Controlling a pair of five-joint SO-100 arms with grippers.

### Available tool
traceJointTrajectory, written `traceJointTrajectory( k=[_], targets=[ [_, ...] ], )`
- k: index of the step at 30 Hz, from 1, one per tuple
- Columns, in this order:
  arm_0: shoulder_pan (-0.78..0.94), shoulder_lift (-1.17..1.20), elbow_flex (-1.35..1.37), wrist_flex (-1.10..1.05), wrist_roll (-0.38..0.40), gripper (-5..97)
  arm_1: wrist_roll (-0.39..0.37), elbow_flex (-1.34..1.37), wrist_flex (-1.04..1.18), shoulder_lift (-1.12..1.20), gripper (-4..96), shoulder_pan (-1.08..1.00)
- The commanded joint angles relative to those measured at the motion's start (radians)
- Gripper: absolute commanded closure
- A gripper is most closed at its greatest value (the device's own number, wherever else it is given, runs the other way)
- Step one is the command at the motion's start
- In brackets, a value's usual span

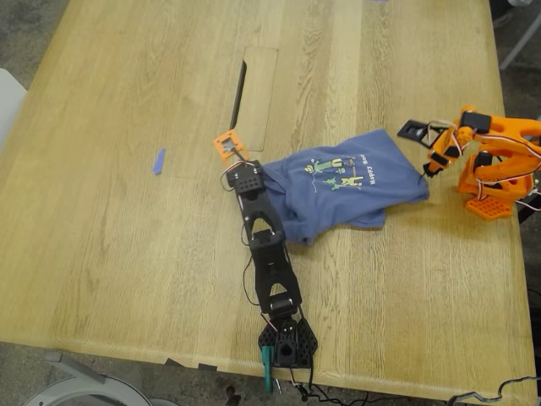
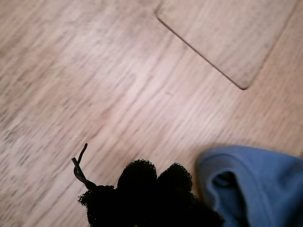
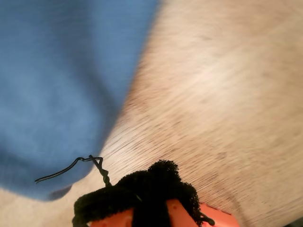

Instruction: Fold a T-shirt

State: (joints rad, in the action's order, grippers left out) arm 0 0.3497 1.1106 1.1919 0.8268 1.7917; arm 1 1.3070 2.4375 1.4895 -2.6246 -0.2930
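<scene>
The slate-blue T-shirt [image 1: 338,186] lies bunched on the wooden table, its green-yellow print and yellow text facing up. My first gripper [image 1: 231,157], on the black arm, sits at the shirt's edge on the exterior view's left. In the first wrist view its black foam pads [image 2: 142,179] are together with nothing between them, and a shirt fold [image 2: 265,184] lies beside them. My second gripper [image 1: 420,150], on the orange arm, stands closed at the shirt's edge on the exterior view's right. The second wrist view shows both foam pads together over bare wood beside the shirt [image 3: 57,85].
A small blue scrap [image 1: 158,161] lies on the exterior view's left. A rectangular inset panel [image 1: 258,97] is set in the table behind the shirt; it also shows in the first wrist view [image 2: 227,33]. The orange arm's base [image 1: 494,182] stands near the table's edge on the exterior view's right.
</scene>
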Motion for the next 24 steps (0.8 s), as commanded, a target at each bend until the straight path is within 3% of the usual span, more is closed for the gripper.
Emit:
traceJointTrajectory(
  k=[1, 8, 18, 24],
  targets=[
    [0.086, 0.195, 0.031, -0.029, -0.011, 90, 0.026, -0.006, 0.006, -0.048, 91.2, -0.132],
    [0.310, 0.393, 0.325, -0.123, -0.025, 90, 0.058, 0.064, -0.147, -0.072, 91.2, -0.517],
    [0.629, 0.788, 0.914, -0.305, -0.041, 90, 0.127, 0.230, -0.370, -0.137, 91.2, -0.951],
    [0.802, 0.942, 1.117, -0.331, -0.041, 91, 0.146, 0.313, -0.439, -0.198, 91.2, -1.158]
  ],
)
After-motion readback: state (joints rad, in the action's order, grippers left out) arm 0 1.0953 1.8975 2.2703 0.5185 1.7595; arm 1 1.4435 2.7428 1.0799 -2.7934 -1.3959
